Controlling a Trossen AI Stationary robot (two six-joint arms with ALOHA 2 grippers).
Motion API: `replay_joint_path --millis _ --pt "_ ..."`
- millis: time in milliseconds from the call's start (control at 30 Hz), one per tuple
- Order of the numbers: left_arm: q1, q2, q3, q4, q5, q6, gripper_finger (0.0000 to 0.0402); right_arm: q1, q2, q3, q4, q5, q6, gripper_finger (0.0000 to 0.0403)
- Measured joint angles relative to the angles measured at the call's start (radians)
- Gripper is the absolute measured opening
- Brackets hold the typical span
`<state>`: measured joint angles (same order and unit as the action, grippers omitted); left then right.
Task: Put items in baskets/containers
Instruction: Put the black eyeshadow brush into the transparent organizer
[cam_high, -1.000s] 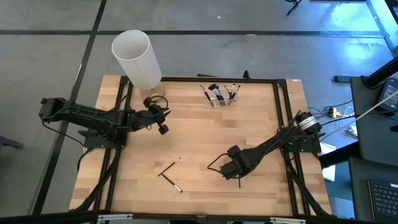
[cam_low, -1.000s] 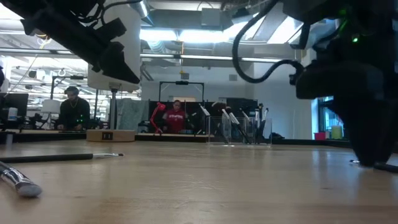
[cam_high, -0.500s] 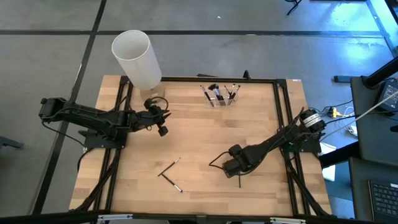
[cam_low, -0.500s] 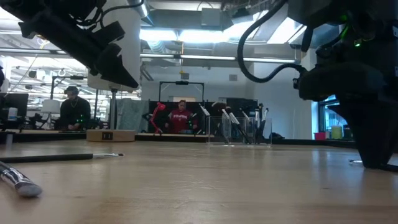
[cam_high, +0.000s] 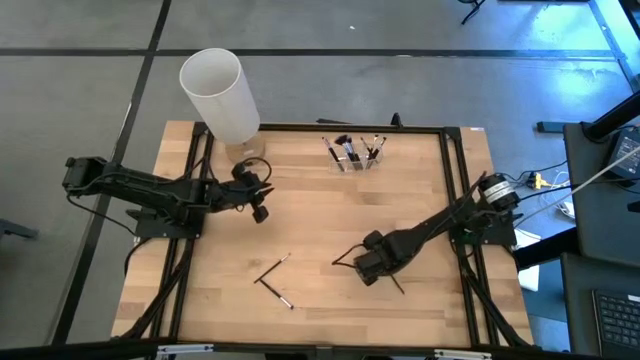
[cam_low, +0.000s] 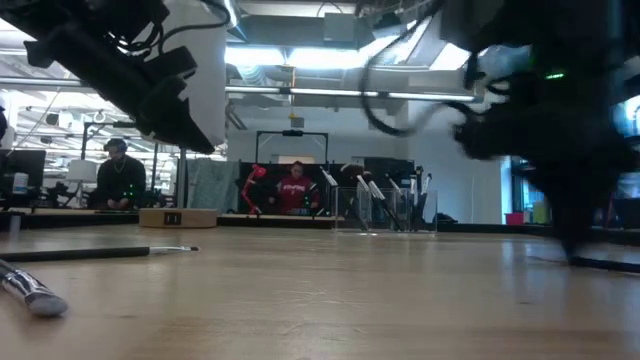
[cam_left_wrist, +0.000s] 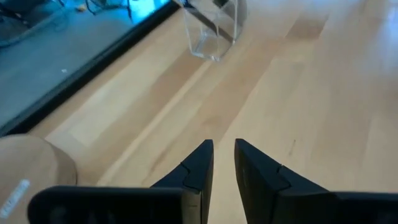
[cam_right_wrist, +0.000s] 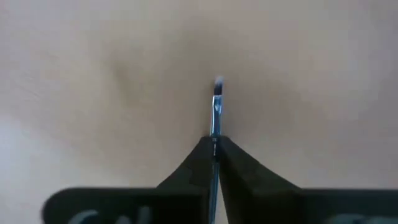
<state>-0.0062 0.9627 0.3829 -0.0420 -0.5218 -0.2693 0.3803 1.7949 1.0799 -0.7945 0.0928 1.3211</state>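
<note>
Brush (cam_right_wrist: 216, 115), thin and silver-ferruled, sits pinched between the right gripper's (cam_right_wrist: 214, 148) closed fingers low over the table's (cam_high: 330, 215) right-centre. Two more brushes (cam_high: 272, 281) lie crossed near the front. The clear organizer (cam_high: 352, 152) stands at the far edge. The left gripper (cam_left_wrist: 224, 152) hovers narrowly parted, empty, near the white cylinder (cam_high: 220, 95).

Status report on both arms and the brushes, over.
Right gripper shut on a thin brush. Left gripper empty, near the white cylinder. Two brushes loose on the table.

Overhead looks straight down; low camera level across table (cam_high: 330, 200); wrists close
</note>
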Motion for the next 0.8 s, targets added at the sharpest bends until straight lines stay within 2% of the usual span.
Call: replay_joint_path --millis 67,233,433,500,567,633,733,800 --pt "-0.007 0.0 0.0 -0.023 0.001 -0.026 0.0061 -0.036 -0.023 0.019 0.027 0.105 -0.059 0.0011" --pt "-0.043 0.0 0.0 -0.063 -0.022 -0.079 0.0061 -0.147 -0.106 0.073 0.066 0.232 -0.267 0.0004" --pt "-0.086 0.0 0.0 -0.063 -0.063 -0.088 0.0061 -0.34 -0.151 0.134 0.269 0.392 -0.704 0.0006" --pt "-0.094 0.0 0.0 -0.063 -0.074 -0.088 0.0061 -0.407 -0.149 0.14 0.364 0.412 -0.841 0.0006" --pt "-0.1 0.0 0.0 -0.066 -0.083 -0.088 0.0061 -0.471 -0.148 0.141 0.453 0.366 -0.914 0.0006" --pt "-0.105 0.0 0.0 -0.069 -0.087 -0.088 0.0061 -0.526 -0.146 0.144 0.482 0.266 -0.929 0.0006" --pt "-0.106 0.0 0.0 -0.089 -0.088 -0.088 0.0061 -0.569 -0.126 0.144 0.418 0.089 -0.898 0.0007" --pt "-0.106 0.0 0.0 -0.102 -0.089 -0.088 0.0061 -0.563 -0.106 0.143 0.338 0.026 -0.883 0.0007"
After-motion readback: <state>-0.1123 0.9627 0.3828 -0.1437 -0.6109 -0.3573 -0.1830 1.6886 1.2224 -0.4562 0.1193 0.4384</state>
